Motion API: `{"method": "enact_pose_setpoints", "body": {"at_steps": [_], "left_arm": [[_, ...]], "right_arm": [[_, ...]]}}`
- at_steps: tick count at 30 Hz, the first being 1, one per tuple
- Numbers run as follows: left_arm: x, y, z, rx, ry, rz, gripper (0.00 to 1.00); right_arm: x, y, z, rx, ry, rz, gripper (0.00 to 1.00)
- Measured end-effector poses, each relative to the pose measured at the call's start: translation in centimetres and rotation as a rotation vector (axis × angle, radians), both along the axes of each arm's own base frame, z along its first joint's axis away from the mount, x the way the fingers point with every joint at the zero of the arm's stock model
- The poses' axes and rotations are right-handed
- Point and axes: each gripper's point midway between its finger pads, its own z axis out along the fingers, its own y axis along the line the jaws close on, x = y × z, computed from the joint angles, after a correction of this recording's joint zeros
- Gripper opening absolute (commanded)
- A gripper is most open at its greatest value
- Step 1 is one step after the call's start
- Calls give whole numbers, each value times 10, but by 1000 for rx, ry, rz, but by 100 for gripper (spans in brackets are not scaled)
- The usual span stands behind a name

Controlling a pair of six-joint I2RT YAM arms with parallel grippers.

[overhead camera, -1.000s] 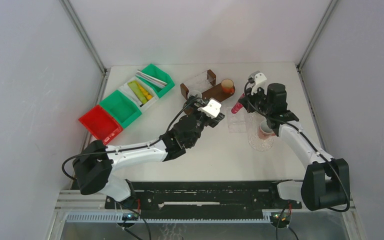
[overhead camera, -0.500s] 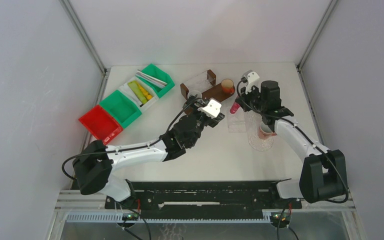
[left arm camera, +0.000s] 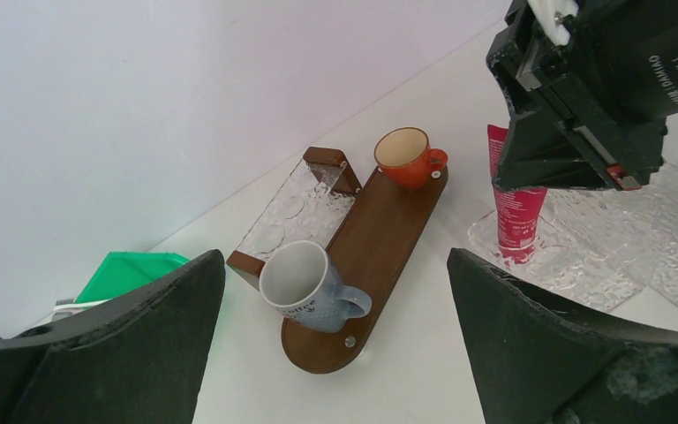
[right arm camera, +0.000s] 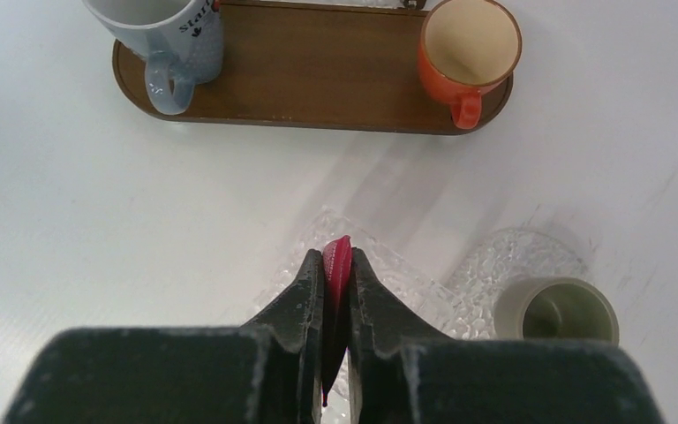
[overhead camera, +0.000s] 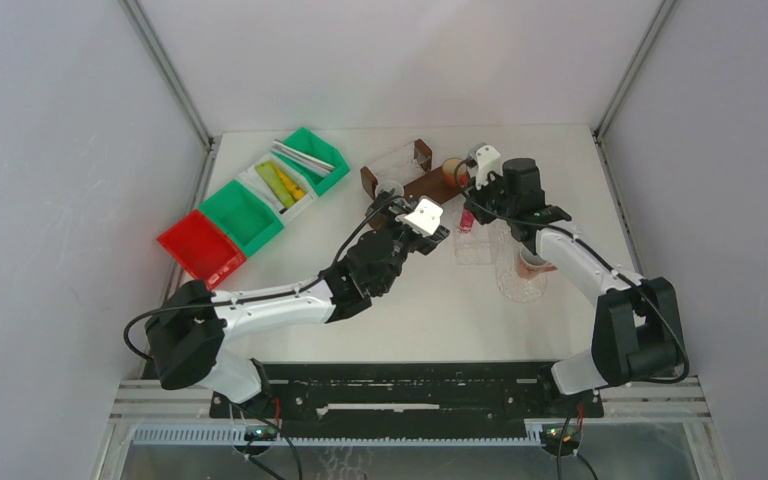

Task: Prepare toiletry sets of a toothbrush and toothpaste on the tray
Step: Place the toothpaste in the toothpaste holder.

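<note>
Bins, four in a diagonal row at far left: red bin (overhead camera: 200,247) nearest, green bin (overhead camera: 243,215) next, then white bin (overhead camera: 300,203) holding green-yellow tubes (overhead camera: 280,183), and farthest a second green bin (overhead camera: 332,170) holding white toothbrushes (overhead camera: 305,157).

Left gripper (overhead camera: 428,225): hovering above the table near the wooden tray, fingers spread wide, nothing between them.

Wooden tray (left arm camera: 380,238): oblong, dark brown, lying on the table at centre back. A clear glass dish (left arm camera: 296,208) sits in a brown frame along its far side.

Grey mug (left arm camera: 305,287): upright on the left end of the wooden tray, looks hollow inside.

Orange cup (left arm camera: 406,156): upright on the right end of the same tray, well apart from the mug.

Right gripper (right arm camera: 335,265): fingers pinched tight on the red tube (left arm camera: 516,208), which hangs upright, its lower end at the clear rectangular tray (left arm camera: 574,274), right of the wooden tray.

Round glass dish (right arm camera: 503,265): just beside the rectangular tray, carrying a grey-green cup (right arm camera: 561,311), upright.
</note>
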Motion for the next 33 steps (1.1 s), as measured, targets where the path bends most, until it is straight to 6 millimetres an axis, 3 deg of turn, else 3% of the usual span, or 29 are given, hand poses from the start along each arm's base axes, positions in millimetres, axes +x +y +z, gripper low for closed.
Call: {"method": "enact_pose_setpoints", "body": {"at_steps": [6, 9, 12, 17, 23, 33], "left_arm": [[0, 0, 0, 0, 0, 0, 100], [0, 0, 0, 0, 0, 0, 100], [0, 0, 0, 0, 0, 0, 100], [0, 0, 0, 0, 0, 0, 100], [0, 0, 1, -3, -2, 0, 100], [2, 4, 3, -13, -5, 16, 100]], "right_arm": [[12, 4, -15, -19, 50, -3, 18], [13, 5, -26, -30, 83, -1, 26], [10, 7, -35, -38, 113, 4, 41], [9, 11, -32, -35, 117, 14, 55], [5, 9, -11, -17, 86, 21, 61], [-30, 3, 72, 155, -28, 170, 62]]}}
